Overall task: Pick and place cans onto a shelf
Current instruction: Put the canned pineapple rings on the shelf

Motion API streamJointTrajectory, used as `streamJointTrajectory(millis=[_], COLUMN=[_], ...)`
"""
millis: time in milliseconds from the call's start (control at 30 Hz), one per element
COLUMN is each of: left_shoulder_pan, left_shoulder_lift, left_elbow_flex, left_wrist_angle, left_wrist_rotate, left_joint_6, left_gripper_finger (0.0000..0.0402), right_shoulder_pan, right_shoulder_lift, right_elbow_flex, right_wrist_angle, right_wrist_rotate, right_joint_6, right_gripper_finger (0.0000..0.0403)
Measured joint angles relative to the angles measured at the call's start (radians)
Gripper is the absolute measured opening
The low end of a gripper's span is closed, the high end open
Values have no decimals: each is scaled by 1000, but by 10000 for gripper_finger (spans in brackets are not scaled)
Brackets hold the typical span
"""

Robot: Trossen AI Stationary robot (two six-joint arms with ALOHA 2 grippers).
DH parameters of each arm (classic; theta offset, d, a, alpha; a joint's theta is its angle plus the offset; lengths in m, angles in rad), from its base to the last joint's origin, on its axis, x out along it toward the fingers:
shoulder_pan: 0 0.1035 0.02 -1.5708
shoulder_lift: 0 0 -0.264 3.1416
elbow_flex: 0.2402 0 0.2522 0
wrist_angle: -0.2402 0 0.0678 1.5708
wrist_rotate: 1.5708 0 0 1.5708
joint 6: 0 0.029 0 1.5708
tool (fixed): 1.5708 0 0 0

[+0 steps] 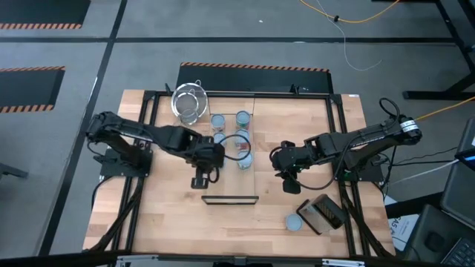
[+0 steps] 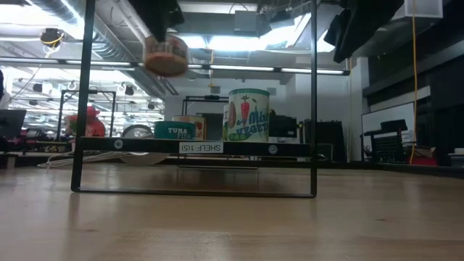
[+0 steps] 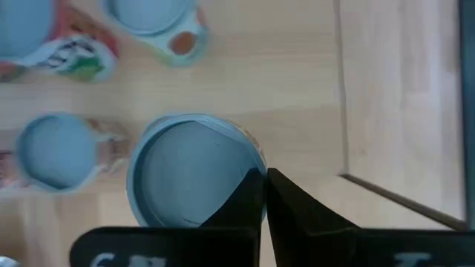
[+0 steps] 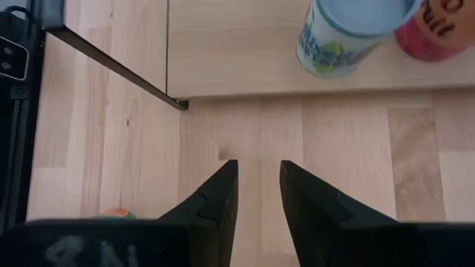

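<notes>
I saw left gripper (image 3: pixel 263 194) fingers pinched on a pale-blue-topped round tin (image 3: pixel 194 170), frame centre, above the shelf | right gripper (image 4: pixel 258 189) fingers narrowly parted, empty, over light wooden surface (image 4: pixel 356 163), centre-right

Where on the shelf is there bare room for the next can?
The shelf is bare at its front end, away from the strainer, bordered by the cans and the frame edge. Toward the strainer it is crowded: cans cluster beside the left gripper, which is shut on a can.
</notes>
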Motion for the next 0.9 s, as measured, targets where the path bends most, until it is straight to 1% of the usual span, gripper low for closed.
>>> streamJointTrajectory(millis=[67, 367, 667, 800, 867, 900], left_shoulder_pan=[-9, -50, -78, -90, -91, -90], left_shoulder_lift=[26, 141, 226, 227, 227, 224], left_elbow_flex=[2, 1, 1, -27, -52, -58], left_wrist_angle=[42, 87, 131, 159, 181, 181], left_wrist_rotate=[20, 47, 51, 74, 108, 102], left_joint_6=[4, 52, 52, 48, 38, 27], left_gripper_finger=[3, 3, 3, 3, 3, 3], right_shoulder_pan=[0, 0, 0, 0, 0, 0], right_shoulder_lift=[0, 0, -1, -1, -1, -1], right_elbow_flex=[0, 0, 0, 0, 0, 0], right_wrist_angle=[9, 32, 38, 37, 36, 37], right_wrist_rotate=[0, 0, 0, 0, 0, 0], right_joint_6=[-11, -15, -16, -17, -17, -17], right_gripper_finger=[106, 106, 106, 106, 106, 106])
